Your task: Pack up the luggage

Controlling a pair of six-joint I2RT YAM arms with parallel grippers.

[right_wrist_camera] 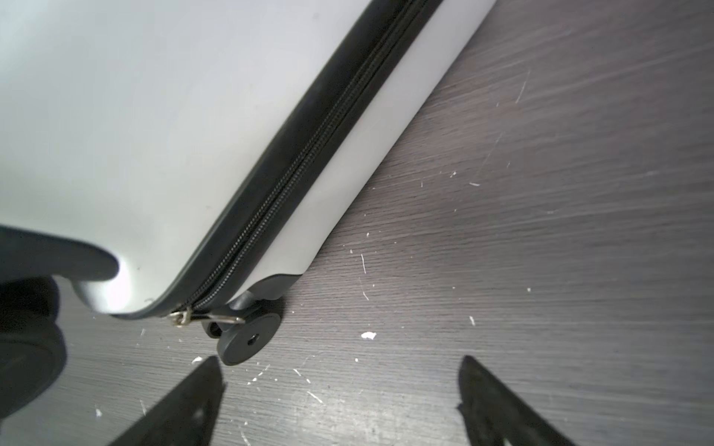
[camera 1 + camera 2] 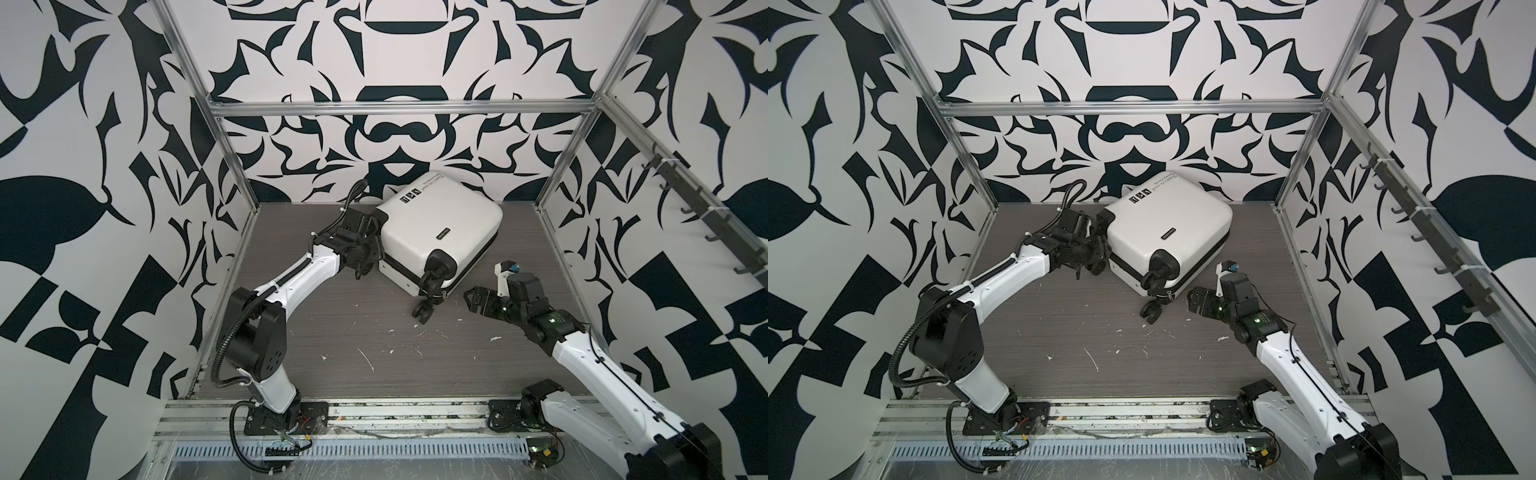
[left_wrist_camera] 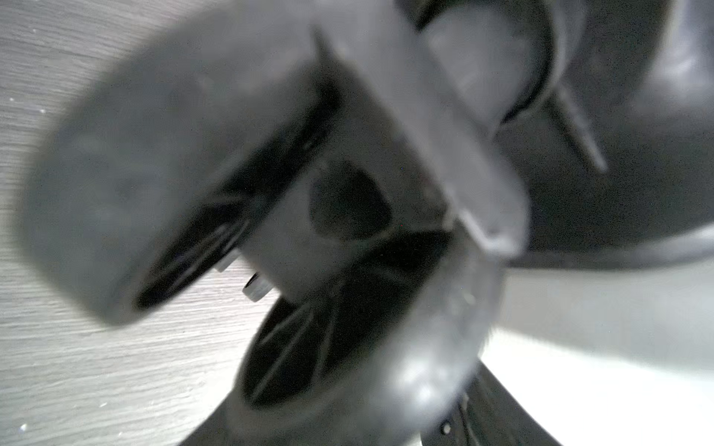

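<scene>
One white hard-shell suitcase [image 2: 436,220] lay shut | right gripper [image 1: 340,359] wide, empty | left gripper [image 2: 370,249] state unclear | small metal zipper pull [image 1: 227,319] probably needed square pinch

A dark wood-grain tabletop [image 2: 332,332] is seen scuffed and dotted with white flecks [image 2: 368,359]. It is enclosed on three sides by black-and-white patterned walls [image 2: 399,50] and an aluminium frame [image 2: 399,107]. A row of dark hooks [image 2: 702,202] is mounted above its right edge; a slotted cable duct [image 2: 395,451] is laid along its front edge.
</scene>
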